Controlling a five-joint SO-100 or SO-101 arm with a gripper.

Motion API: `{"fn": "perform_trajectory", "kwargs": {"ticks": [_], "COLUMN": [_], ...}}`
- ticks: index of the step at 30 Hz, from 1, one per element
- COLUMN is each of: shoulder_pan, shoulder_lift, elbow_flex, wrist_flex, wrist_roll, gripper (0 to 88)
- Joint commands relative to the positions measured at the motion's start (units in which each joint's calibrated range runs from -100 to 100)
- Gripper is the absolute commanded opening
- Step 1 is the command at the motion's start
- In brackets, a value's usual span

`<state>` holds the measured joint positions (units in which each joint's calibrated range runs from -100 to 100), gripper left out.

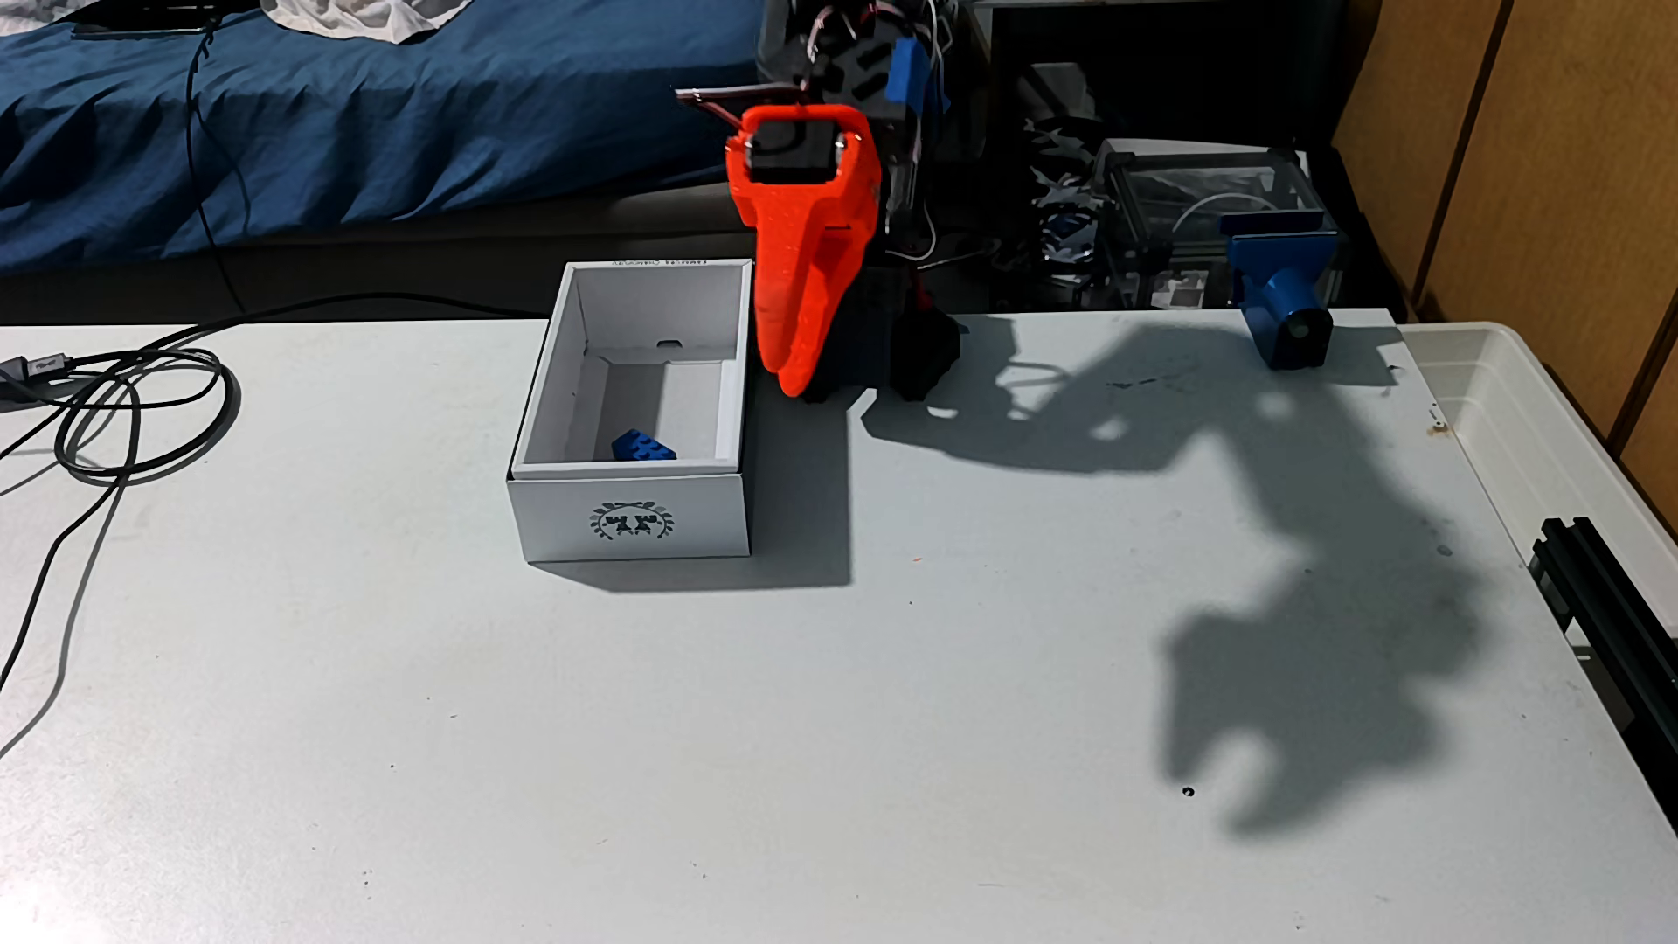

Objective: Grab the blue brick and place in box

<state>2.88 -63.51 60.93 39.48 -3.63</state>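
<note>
The blue brick [643, 447] lies on the floor of the white box [630, 522], near the front wall that carries the dark wreath emblem. My orange gripper [790, 386] hangs tilted well away from straight down, just right of the box's right wall, above the table at the back. Its two fingers are slightly apart and hold nothing. The black arm rises behind it toward the top of the fixed view.
Loops of dark cable [136, 408] lie on the table at the far left. A blue mount with a barrel [1285, 290] stands at the back right edge. A translucent tub [1544, 408] and a black rail [1616, 599] border the right side.
</note>
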Motion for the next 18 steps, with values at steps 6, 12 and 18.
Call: {"fn": "perform_trajectory", "kwargs": {"ticks": [6,12,18], "shoulder_pan": [-5.5,-10.7,-11.3], "shoulder_lift": [-18.6,-28.5,-35.5], "elbow_flex": [16.3,24.0,30.8], "wrist_flex": [-11.1,-10.2,-4.2], "wrist_roll": [1.0,1.2,2.6], "gripper": [11.4,12.1,12.3]}}
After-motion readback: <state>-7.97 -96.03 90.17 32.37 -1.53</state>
